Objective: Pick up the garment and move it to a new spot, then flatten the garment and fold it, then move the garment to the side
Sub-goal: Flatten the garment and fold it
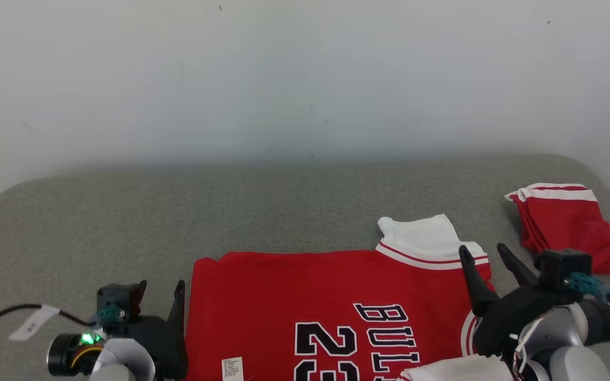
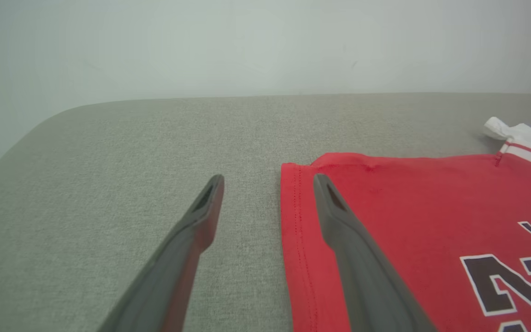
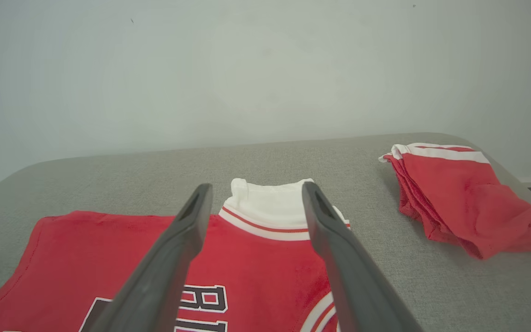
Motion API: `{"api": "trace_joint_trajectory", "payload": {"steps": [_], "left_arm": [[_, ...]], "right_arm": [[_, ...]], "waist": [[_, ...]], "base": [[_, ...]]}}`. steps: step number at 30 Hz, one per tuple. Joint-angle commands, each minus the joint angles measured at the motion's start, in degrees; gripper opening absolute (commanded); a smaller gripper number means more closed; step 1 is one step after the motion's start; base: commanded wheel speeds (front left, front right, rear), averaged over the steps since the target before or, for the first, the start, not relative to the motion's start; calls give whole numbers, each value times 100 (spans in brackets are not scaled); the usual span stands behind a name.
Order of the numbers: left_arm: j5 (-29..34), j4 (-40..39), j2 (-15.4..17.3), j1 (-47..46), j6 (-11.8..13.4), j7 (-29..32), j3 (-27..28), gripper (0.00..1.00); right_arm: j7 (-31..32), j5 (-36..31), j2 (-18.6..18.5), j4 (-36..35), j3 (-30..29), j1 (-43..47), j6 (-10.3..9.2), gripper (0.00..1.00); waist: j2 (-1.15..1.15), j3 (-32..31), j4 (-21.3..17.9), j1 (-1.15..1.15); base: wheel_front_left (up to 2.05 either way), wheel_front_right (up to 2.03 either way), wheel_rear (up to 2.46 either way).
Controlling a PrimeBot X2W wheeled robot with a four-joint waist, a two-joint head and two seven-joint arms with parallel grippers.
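A red jersey (image 1: 310, 286) with dark "BULLS 23" lettering lies spread flat on the grey padded table (image 1: 125, 211). Its white sleeve (image 1: 421, 233) sticks out at the far edge. My left gripper (image 1: 163, 290) is open at the jersey's left hem. In the left wrist view this gripper (image 2: 269, 180) has one finger over the red cloth (image 2: 408, 198) and the other over bare table. My right gripper (image 1: 482, 248) is open and empty near the jersey's right side. In the right wrist view it (image 3: 256, 186) points at the white sleeve (image 3: 270, 203) from just above the jersey (image 3: 265, 263).
Folded red shorts (image 1: 570, 222) with a white band lie at the table's far right, also in the right wrist view (image 3: 454, 193). A pale wall rises behind the table. A black cable with a white tag (image 1: 32, 323) hangs by my left arm. Bare table stretches left of and beyond the jersey.
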Motion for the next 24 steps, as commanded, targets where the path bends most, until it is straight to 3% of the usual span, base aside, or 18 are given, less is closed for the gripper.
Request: {"api": "trace_joint_trajectory", "payload": {"steps": [1, 5, 11, 24], "left_arm": [[-12, 292, 29, -361, 13, 153, 13, 100], [49, 906, 110, -1088, 33, 574, -42, 100], [260, 1570, 309, -1967, 186, 1102, -165, 100], [329, 2377, 383, -2623, 218, 1948, -360, 100]], "right_arm": [[104, 5, -51, 12, 207, -189, -14, 100], [194, 91, -119, -8, 509, -451, -14, 100], [168, 148, -192, -150, 519, -648, -14, 100], [132, 205, -132, -171, 403, -505, -14, 100]], "waist": [[0, 325, -351, -1], [0, 651, -660, -1], [0, 1134, -999, -1], [0, 1291, -1096, -1]], "base": [[0, 0, 0], [0, 0, 0], [0, 0, 0], [0, 0, 0]]}}
